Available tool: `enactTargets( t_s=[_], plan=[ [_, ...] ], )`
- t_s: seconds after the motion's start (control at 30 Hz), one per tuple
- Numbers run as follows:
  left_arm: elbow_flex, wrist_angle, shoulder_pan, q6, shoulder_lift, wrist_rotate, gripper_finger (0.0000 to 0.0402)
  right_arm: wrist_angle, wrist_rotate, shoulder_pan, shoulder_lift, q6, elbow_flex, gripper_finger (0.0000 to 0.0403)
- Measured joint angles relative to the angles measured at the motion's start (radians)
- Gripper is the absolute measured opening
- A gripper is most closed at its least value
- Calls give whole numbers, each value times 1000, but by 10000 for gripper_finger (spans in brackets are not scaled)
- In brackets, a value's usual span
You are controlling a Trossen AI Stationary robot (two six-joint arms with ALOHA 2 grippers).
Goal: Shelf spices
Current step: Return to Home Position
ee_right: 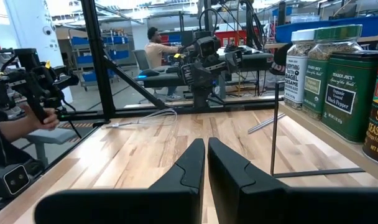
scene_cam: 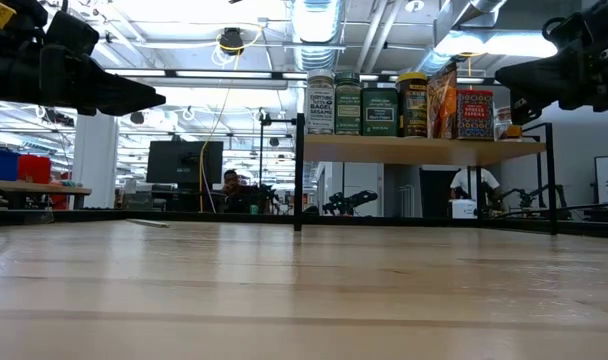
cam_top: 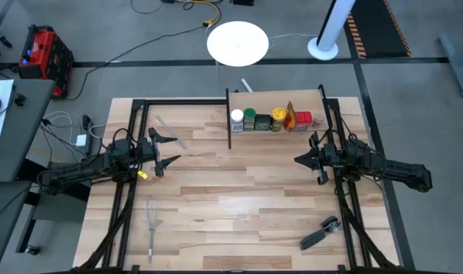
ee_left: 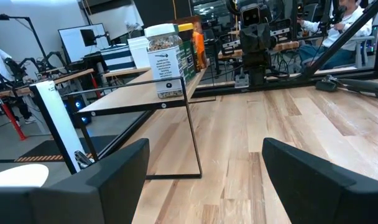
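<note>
Several spice jars and tins stand in a row on the shelf's pale board [scene_cam: 414,150], from a white-capped jar [cam_top: 237,119] to a red tin [cam_top: 304,119]; the shelf [cam_top: 269,101] stands at the table's far edge. In the low view the row [scene_cam: 380,104] is upright, bottoms on the board. My left gripper [cam_top: 172,149] hovers open above the table's left side, level, nothing between its fingers [ee_left: 108,180]. My right gripper [cam_top: 296,160] hovers shut at the right, below the shelf's right end, its fingertips together [ee_right: 206,155] and holding nothing.
A wire whisk [cam_top: 152,221] lies near the table's front left. A black-handled tool [cam_top: 320,232] lies at the front right, and a thin metal utensil [cam_top: 170,131] at the far left. The black frame rails [cam_top: 129,190] run along both table sides. People sit in the room beyond.
</note>
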Motion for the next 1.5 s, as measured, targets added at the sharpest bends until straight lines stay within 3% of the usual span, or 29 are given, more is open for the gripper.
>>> enactTargets(
  t_s=[0.27,1.5],
  plan=[
    [0,0,0,-71,0,0,304,0,0,0,0,-2,0,27],
    [0,0,0,-55,0,0,304,0,0,0,0,-1,0,27]
  ],
)
